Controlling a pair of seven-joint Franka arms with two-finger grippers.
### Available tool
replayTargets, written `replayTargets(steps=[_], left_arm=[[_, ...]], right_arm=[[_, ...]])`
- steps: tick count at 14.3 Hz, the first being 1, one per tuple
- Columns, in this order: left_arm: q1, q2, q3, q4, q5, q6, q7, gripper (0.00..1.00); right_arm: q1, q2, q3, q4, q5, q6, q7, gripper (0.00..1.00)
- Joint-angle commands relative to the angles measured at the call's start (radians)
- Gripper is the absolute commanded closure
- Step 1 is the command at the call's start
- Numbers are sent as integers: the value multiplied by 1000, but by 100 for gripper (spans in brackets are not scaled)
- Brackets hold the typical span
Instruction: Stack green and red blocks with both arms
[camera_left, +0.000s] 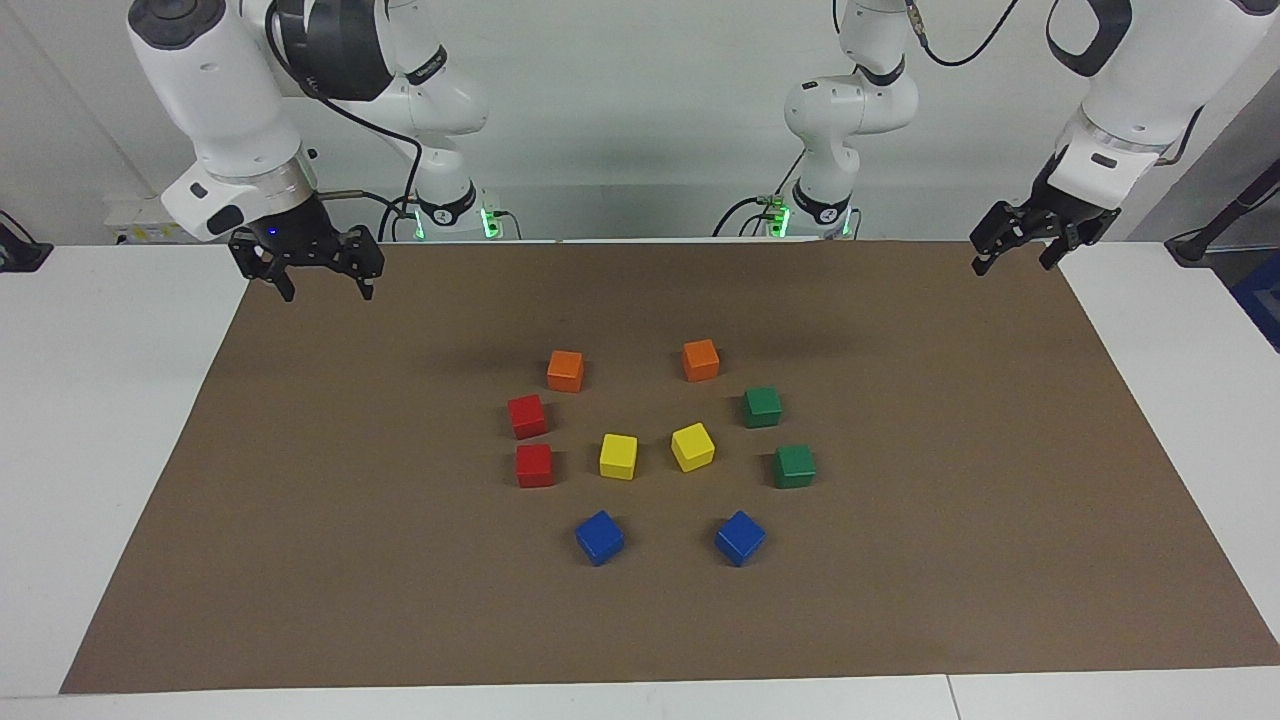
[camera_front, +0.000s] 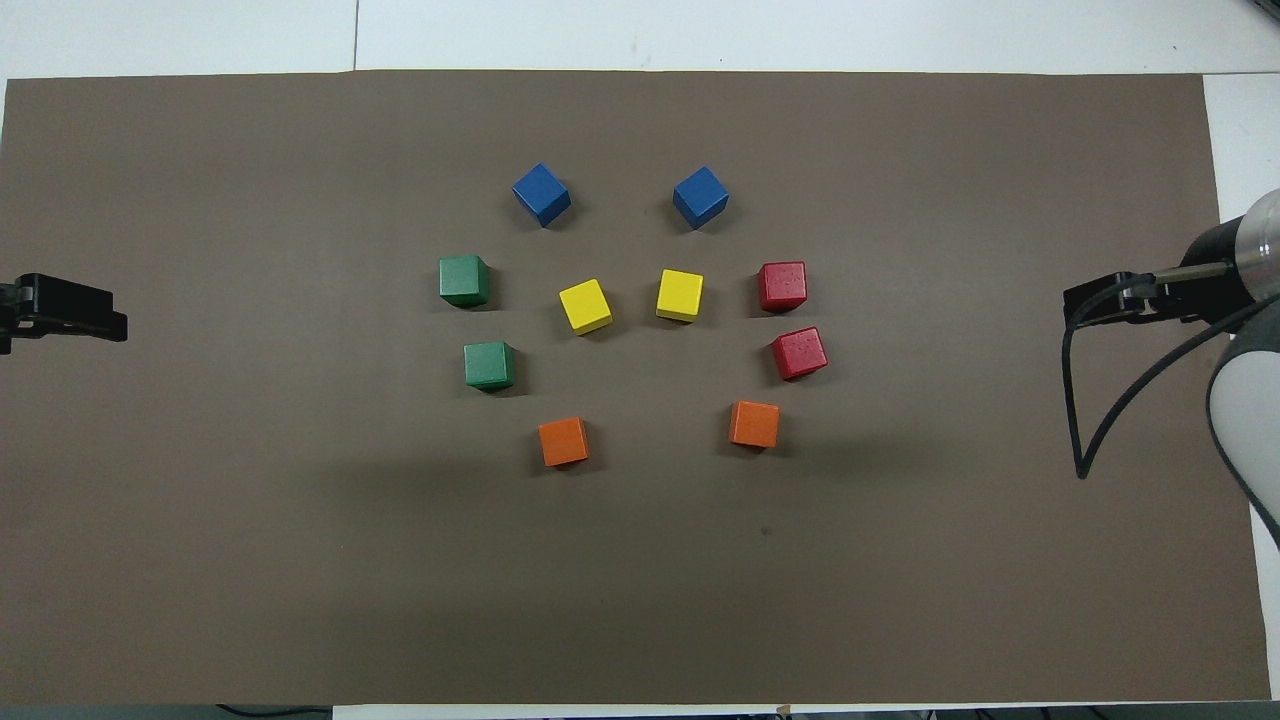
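Two red blocks (camera_left: 531, 440) are seen side by side toward the right arm's end, nearest the right gripper (camera_left: 306, 268), fingers wide, nothing held. Two green blocks (camera_left: 779, 436) are set toward the left gripper (camera_left: 1030, 240), likewise spread and empty.

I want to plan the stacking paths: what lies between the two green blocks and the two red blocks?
Two yellow cubes sit between the green blocks and red blocks, clearest in the overhead view.

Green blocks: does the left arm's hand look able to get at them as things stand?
Probably yes. The left hand hangs open over the mat's edge at its own end, and the two green blocks sit uncovered nearest that end, apart from neighbours.
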Motion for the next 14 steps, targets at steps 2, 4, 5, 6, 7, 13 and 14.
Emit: replayTargets(steps=[2,4,5,6,7,13,14], left_arm=[[8,-20,-6,-11,6,-3,14,0],[6,-24,-6,-14,6,-2,17,0],[-1,-24,-6,-14,6,0,12,0],[-4,-24,-7,-14,6,3,11,0],[-4,-24,-7,-17,6,3,17,0],[-98,-40,-12,-109,4,110,-21,0],[-130,-32,-12,-114,4,130,-62,0]], right_arm=[[-14,-21,2,-46,8,35,-24,0],[-17,-21,2,-44,8,35,-27,0],[-17,-21,2,-44,8,35,-27,0],[-17,-21,2,-44,8,35,-26,0],[-17,-21,2,-44,8,35,-26,0],[-17,-21,2,-46,8,35,-26,0],[-17,-21,2,-46,8,35,-26,0]])
